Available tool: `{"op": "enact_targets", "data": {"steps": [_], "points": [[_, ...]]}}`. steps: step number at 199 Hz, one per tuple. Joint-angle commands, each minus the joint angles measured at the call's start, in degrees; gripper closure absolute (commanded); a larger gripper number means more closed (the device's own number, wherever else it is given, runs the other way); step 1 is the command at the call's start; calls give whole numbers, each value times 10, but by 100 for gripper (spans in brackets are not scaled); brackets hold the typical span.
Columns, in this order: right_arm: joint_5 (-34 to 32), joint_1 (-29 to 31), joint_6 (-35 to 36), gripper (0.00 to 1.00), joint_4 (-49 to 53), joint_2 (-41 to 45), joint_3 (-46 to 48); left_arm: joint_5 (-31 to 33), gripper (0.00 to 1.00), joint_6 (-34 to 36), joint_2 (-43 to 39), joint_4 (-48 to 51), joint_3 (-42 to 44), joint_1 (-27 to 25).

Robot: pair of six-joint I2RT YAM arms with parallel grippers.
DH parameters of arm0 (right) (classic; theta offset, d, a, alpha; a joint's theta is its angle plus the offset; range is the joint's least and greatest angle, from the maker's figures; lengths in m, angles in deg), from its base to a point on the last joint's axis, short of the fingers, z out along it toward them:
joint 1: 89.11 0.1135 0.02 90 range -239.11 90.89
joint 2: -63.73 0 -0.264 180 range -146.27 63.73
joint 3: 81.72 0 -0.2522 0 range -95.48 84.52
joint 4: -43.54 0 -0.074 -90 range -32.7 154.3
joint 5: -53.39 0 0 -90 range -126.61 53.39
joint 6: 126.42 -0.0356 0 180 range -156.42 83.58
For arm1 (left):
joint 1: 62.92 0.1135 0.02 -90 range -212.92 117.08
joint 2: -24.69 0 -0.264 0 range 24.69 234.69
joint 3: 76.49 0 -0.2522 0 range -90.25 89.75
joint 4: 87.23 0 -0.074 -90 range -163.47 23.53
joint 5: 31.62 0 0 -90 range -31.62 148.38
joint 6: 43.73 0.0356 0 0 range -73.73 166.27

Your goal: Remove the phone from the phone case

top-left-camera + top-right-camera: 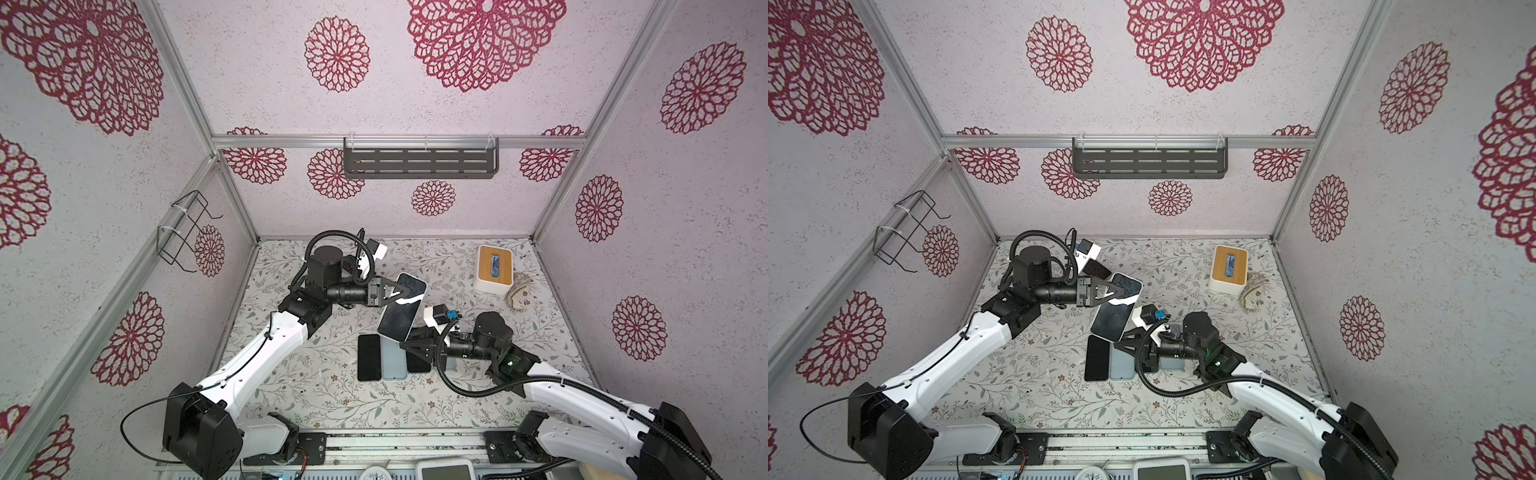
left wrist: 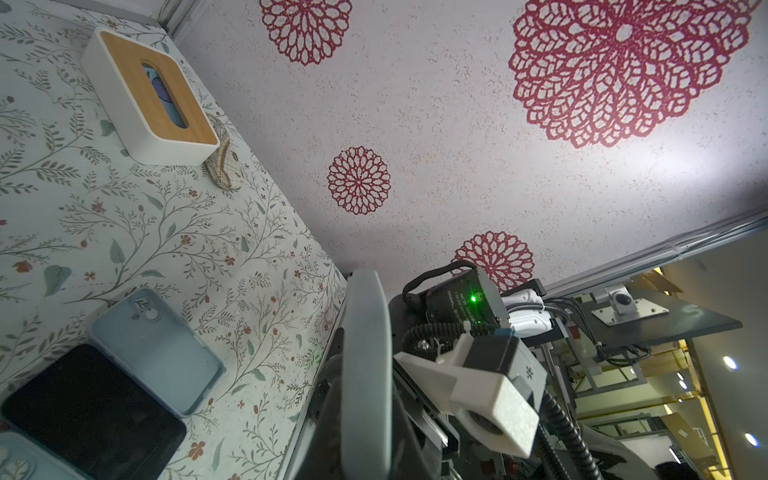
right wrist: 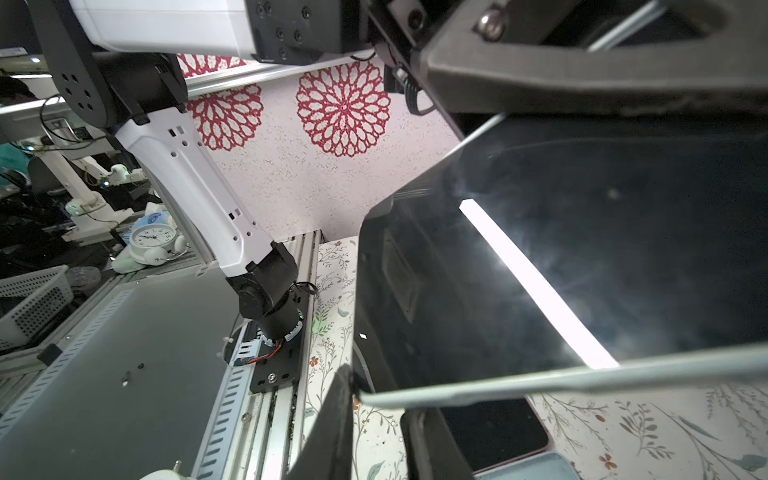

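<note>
The left gripper (image 1: 406,291) clamps the black-screened phone in its pale grey case (image 1: 398,318), tilted above the floral-print surface's (image 1: 316,386) middle; the right gripper (image 1: 405,344) sits at its front-edge end, opening unclear

This is a robotics lab, with a test cell dressed up like a home. Aluminium posts (image 1: 201,124) frame panels of rosette wallpaper (image 1: 337,54) and a floral sheet (image 1: 332,395) covers the bench. A left arm (image 1: 257,357) and a right arm (image 1: 582,399) are bolted to a slotted rail (image 1: 395,446) along the bench's front edge. Past the open side stand other white rigs (image 3: 87,199), a plastic basket (image 3: 33,299), an alarm clock (image 3: 153,239) and recessed ceiling lights (image 2: 729,362).
</note>
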Motion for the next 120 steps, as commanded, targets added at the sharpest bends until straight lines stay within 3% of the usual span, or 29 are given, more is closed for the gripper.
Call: {"op": "enact_targets", "data": {"steps": [1, 51, 94, 106, 120], "points": [[-46, 14, 75, 78, -146, 26, -21, 58, 100, -45, 18, 1, 17, -11], [-85, 9, 76, 80, -171, 18, -15, 60, 100, -59, 21, -16, 22, -20], [-171, 4, 39, 80, -215, 11, 1, 63, 100, -81, 12, -50, 32, -33], [-210, 2, 11, 74, -228, 21, 17, 72, 100, -89, 2, -63, 41, -32], [-239, 2, -29, 58, -233, 46, 47, 90, 100, -106, -14, -91, 56, -24]]}}
